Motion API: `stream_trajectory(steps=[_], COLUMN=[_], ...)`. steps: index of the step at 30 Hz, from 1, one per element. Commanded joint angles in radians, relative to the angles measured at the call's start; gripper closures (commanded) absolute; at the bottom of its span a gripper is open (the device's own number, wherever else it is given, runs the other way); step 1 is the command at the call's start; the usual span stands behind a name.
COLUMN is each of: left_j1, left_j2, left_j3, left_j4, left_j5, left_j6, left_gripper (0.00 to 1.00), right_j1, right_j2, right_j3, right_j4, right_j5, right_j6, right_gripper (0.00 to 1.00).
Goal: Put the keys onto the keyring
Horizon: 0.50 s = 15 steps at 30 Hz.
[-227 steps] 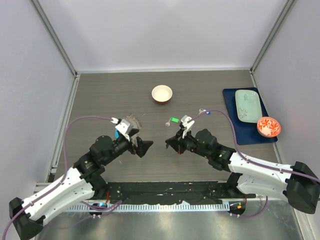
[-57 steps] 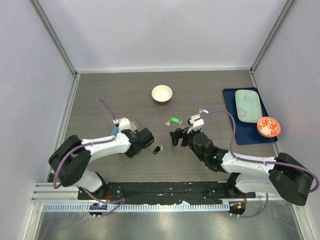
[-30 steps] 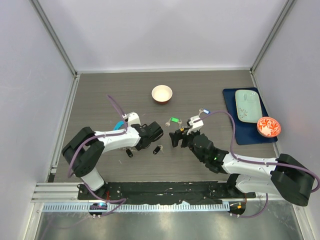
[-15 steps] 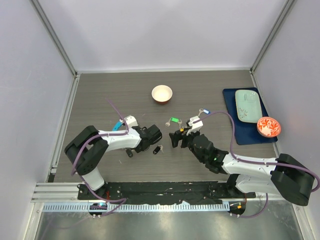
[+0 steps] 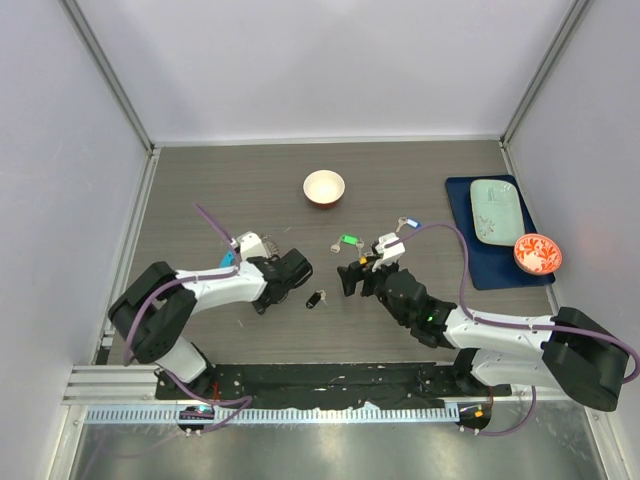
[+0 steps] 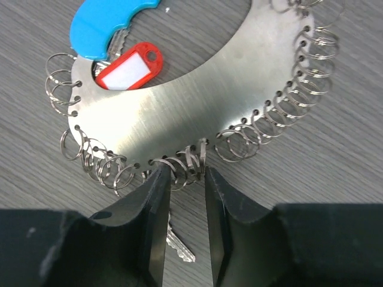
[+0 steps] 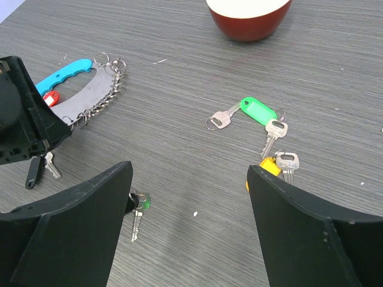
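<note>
Left fingers (image 6: 157, 239) narrowly parted astride small rings (image 6: 179, 164) on keyring (image 6: 197, 101) edge, probably to steady it; grip unconfirmed. Right fingers (image 7: 299, 227) spread wide, empty, over loose keys (image 7: 258, 112).

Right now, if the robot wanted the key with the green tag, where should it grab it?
By the green tag, from straight above, closing across its narrow width. It is probably the chunkiest part; the metal key lies thin and flat on the table. Stay mid-tag: a silver key lies close to its other end.
</note>
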Motion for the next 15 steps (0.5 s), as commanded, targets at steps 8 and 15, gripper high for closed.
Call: stream_trajectory(steps=[8, 15], left_j1=[0.044, 0.047], left_j2=[-0.185, -0.241], left_j3=[-0.014, -0.002], left_j4=[0.185, 0.041], left_j5=[0.094, 0.027], left_j6=[0.171, 0.156], left_gripper=[0.68, 0.64], right_j1=[0.009, 0.011], right_j2=[-0.029, -0.025], right_j3=[-0.002, 0.001], right_j4=[0.065, 0.088], right_j5=[0.025, -0.074], right_j6=[-0.017, -0.046], right_gripper=[0.16, 0.19])
